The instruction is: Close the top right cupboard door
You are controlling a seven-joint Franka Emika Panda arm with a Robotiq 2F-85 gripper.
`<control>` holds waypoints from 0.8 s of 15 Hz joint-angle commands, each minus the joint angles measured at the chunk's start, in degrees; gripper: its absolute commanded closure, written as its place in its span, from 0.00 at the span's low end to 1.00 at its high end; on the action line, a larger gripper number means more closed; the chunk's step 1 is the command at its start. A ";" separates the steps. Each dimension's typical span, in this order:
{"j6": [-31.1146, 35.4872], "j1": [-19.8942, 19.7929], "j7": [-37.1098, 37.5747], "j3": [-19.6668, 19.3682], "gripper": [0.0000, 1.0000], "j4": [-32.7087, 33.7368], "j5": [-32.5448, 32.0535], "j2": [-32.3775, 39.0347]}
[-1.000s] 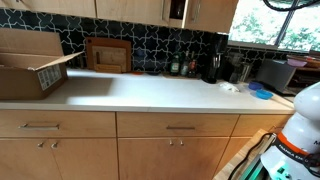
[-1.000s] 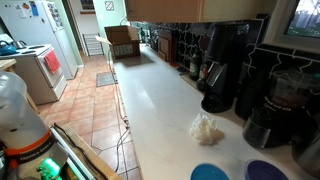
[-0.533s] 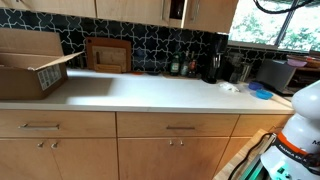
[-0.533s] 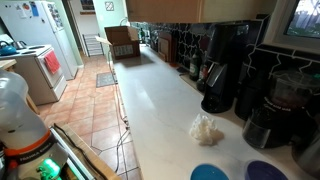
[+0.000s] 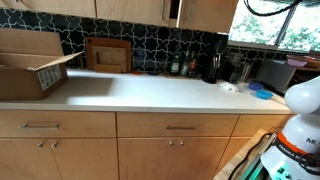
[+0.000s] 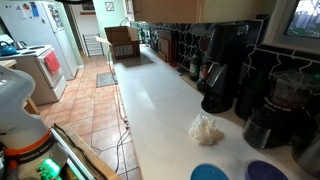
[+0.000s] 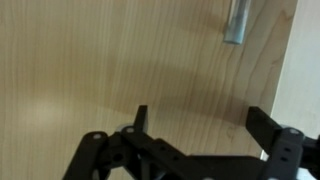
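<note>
**Wall cupboards above the bench.** The top right cupboard door [image 5: 211, 12], a light honey-tan panel, hangs above the back edge of the bench [image 5: 150, 90], toward the bench's window end. A narrow dark opening [image 5: 176, 10] shows just beside it; how far the door stands ajar cannot be told.

At the bench's opposite end rests a cardboard box [image 5: 30, 65]. A wooden tray [image 5: 107, 55] stands against the tiled wall at the bench's back edge. In an exterior view, a black coffee machine [image 6: 225, 65] and a crumpled white wad [image 6: 207, 128] sit on the bench near its window end.

In the wrist view, the end effector [image 7: 200, 125] faces a wood-grain panel [image 7: 120, 60] that fills most of the frame. Its black fingers [image 7: 141, 118] are spread apart with nothing between them. A metal bar [image 7: 234, 22] is mounted on the panel. Whether this panel is the door cannot be told.
</note>
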 commanded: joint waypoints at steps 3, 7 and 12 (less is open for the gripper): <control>-5.85 -14.08 16.12 12.53 0.00 5.88 -9.46 1.09; -14.61 -11.55 26.68 14.35 0.00 9.79 -20.78 5.22; -23.91 -3.35 39.67 13.45 0.00 15.29 -37.73 14.01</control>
